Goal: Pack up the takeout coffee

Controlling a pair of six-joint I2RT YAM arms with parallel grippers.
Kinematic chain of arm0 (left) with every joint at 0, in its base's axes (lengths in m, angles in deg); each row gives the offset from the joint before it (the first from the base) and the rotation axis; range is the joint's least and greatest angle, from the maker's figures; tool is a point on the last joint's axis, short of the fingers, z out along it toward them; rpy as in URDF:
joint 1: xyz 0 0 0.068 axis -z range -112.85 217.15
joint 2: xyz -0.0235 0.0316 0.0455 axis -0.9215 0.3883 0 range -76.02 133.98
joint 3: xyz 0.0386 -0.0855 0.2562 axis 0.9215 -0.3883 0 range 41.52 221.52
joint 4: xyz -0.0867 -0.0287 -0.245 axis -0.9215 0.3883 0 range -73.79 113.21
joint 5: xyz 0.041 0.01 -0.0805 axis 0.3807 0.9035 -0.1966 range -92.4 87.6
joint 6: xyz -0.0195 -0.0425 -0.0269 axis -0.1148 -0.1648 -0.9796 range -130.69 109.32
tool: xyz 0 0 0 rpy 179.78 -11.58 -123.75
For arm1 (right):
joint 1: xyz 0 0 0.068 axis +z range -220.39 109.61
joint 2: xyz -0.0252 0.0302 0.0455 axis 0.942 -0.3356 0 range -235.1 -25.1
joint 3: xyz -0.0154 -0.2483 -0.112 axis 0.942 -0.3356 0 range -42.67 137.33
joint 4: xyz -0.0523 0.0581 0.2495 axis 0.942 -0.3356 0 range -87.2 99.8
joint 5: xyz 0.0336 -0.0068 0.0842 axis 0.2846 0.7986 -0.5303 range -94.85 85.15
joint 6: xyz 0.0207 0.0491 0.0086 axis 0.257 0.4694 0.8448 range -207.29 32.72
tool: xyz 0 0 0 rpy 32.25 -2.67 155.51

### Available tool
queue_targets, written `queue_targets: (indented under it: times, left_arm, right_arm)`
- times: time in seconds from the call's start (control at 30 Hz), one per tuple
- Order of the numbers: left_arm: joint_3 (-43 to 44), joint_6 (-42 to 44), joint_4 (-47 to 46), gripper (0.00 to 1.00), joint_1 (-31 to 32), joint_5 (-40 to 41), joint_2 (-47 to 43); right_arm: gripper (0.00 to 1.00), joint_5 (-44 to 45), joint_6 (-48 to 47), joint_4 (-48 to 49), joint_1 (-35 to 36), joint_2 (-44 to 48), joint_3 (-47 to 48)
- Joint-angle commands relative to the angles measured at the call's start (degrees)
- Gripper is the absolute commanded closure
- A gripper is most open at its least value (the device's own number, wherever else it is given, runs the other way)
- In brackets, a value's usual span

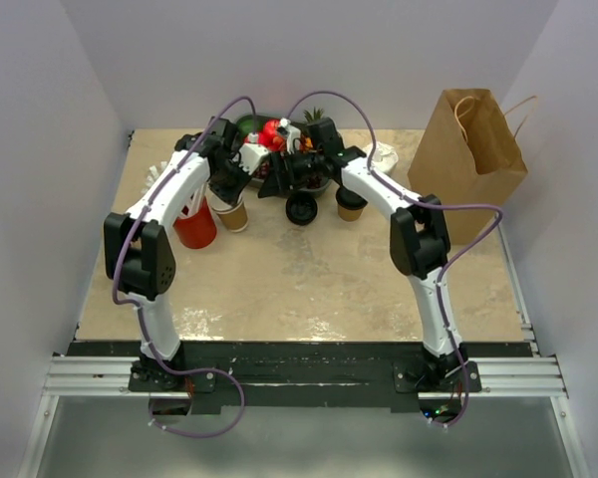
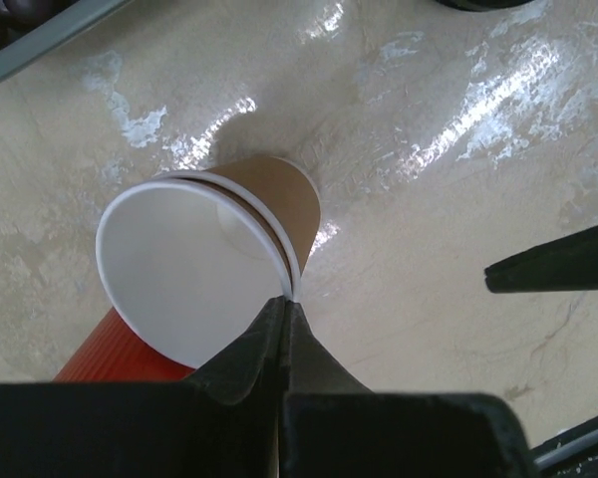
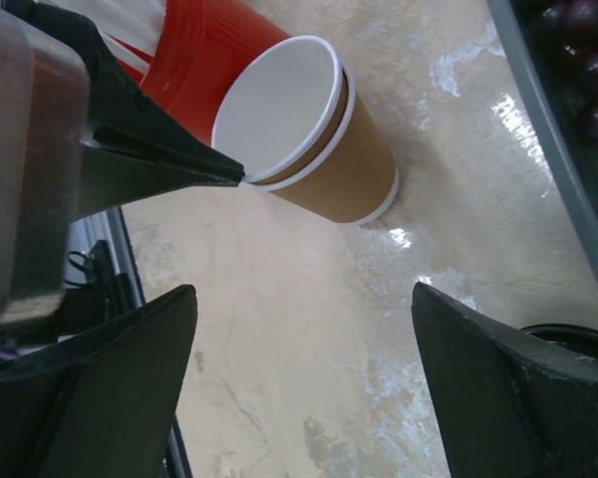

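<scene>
The takeout coffee [image 1: 351, 204], a small brown cup with a black lid, stands right of centre at the back of the table. No gripper touches it. My left gripper [image 2: 287, 299] is shut on the white rim of a lidless brown cup [image 2: 269, 199], which shows a double rim as if two cups were nested. The same cup [image 3: 319, 149] shows in the right wrist view, tilted, with the left fingers pinching its edge. My right gripper [image 3: 305, 289] is open over bare table just right of that cup, nothing between its fingers. The paper bag [image 1: 473, 159] stands upright at the back right.
A taller red cup [image 1: 194, 224] stands against the lidless cup's left side. A round black lid [image 1: 301, 207] sits between the two brown cups. A dark bowl of fruit [image 1: 269, 134] is behind the grippers. White walls enclose the table.
</scene>
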Motion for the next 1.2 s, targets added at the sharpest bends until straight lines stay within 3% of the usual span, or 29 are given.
queue_targets:
  times: [0.0, 0.07, 0.17, 0.27, 0.5, 0.53, 0.6, 0.7, 0.93, 1.17]
  left_arm:
    - [2.28, 1.34, -2.58, 1.0, 1.68, -5.66, -4.99]
    - [1.58, 1.34, -3.63, 1.0, 1.68, -6.01, -5.69]
    - [0.79, 0.82, -4.95, 1.0, 1.5, -6.54, -6.39]
    - [-0.44, 0.11, -5.92, 1.0, 1.5, -6.8, -7.27]
    - [-2.99, -0.32, -6.19, 1.0, 1.5, -5.84, -8.07]
    - [-3.43, -0.85, -6.36, 0.97, 1.5, -5.05, -7.98]
    - [-4.04, -1.47, -6.36, 0.67, 1.5, -5.83, -7.54]
    - [-5.98, -3.22, -9.17, 0.51, 1.33, -7.41, -6.92]
    - [-2.04, -6.57, -11.55, 0.46, -1.04, -13.99, -0.6]
    - [0.87, -6.31, -7.08, 0.5, -5.79, -20.85, 5.28]
  right_arm:
    - [0.07, -3.31, 11.34, 12.57, -1.67, 5.63, -8.48]
    - [0.06, -1.98, 12.25, 17.34, -2.2, 7.16, -13.25]
    - [0.06, -1.36, 12.15, 12.43, -1.77, 2.96, -9.92]
    - [0.06, -0.75, 21.19, 20.73, -1.24, 1.62, -13.51]
    - [0.05, -0.22, 20.08, 19.73, 0.08, 0.21, -10.62]
    - [0.05, 0.04, 19.73, 18.77, 0.08, 0.57, -10.79]
    - [0.06, 1.27, 18.32, 17.1, -0.09, 2.06, -10.97]
    - [0.06, 2.32, 14.38, 13.76, -0.27, 5.04, -12.03]
    - [0.06, 3.29, 6.2, 6.55, -1.15, 13.3, -16.67]
    - [0.06, 4.44, 2.5, 5.49, -1.24, 19.64, -22.39]
